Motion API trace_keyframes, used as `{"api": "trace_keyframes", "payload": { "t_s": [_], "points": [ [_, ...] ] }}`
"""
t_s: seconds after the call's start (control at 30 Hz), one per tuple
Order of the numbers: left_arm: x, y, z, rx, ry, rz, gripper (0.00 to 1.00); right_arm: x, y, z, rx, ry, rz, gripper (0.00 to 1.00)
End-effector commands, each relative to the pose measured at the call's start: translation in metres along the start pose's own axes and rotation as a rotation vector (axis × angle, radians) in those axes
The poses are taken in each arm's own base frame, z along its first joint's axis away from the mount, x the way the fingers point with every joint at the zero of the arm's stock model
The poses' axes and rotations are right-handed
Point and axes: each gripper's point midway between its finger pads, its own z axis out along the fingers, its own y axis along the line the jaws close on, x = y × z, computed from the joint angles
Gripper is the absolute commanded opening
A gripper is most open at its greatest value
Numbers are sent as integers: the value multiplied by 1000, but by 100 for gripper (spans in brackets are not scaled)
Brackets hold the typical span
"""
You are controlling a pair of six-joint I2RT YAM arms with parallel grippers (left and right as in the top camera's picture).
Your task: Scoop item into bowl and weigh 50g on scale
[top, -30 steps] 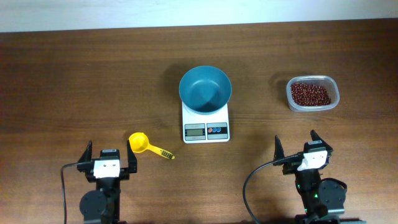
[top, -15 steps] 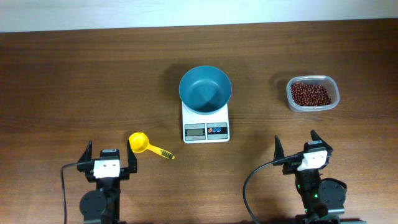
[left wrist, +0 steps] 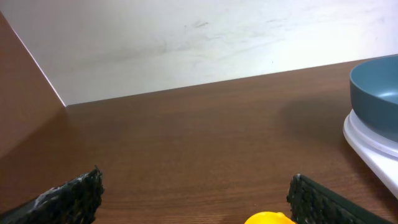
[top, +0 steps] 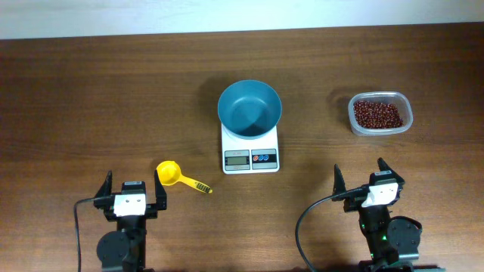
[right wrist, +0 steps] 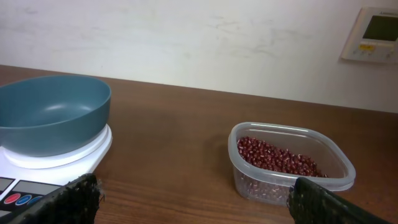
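Indoor robotics lab or test room rather than a home kitchen. A bare brown wood-grain desk (top: pixel 91 98) stands with its far edge against a plain, slightly scuffed white wall (right wrist: pixel 186 37). A small control panel with a display (right wrist: pixel 379 34) is mounted on that wall. Two robot arms, the left arm (top: pixel 121 243) and the right arm (top: pixel 389 236), are fixed at the desk's near edge. A kitchen scale (top: pixel 250 155) sits mid-desk.

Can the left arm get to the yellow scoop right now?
Probably yes. The yellow scoop lies on bare table just ahead and right of the left arm, whose jaws stand open; nothing sits between them.
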Motion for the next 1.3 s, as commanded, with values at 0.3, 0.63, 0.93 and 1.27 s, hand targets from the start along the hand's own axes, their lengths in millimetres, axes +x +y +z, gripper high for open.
{"api": "trace_keyframes", "payload": {
  "t_s": [0.3,0.63,0.93,1.27],
  "points": [
    [-5,1,0,-4,-30,-13,99,3,2,0,-4,3,3,99],
    [0,0,0,1,-8,-13,99,3,2,0,-4,3,3,99],
    [-22,-5,-3,44,-76,-104,99,3,2,0,-4,3,3,99],
    [-54,2,-16,48,-56,-114,99,3,2,0,-4,3,3,99]
  ]
}}
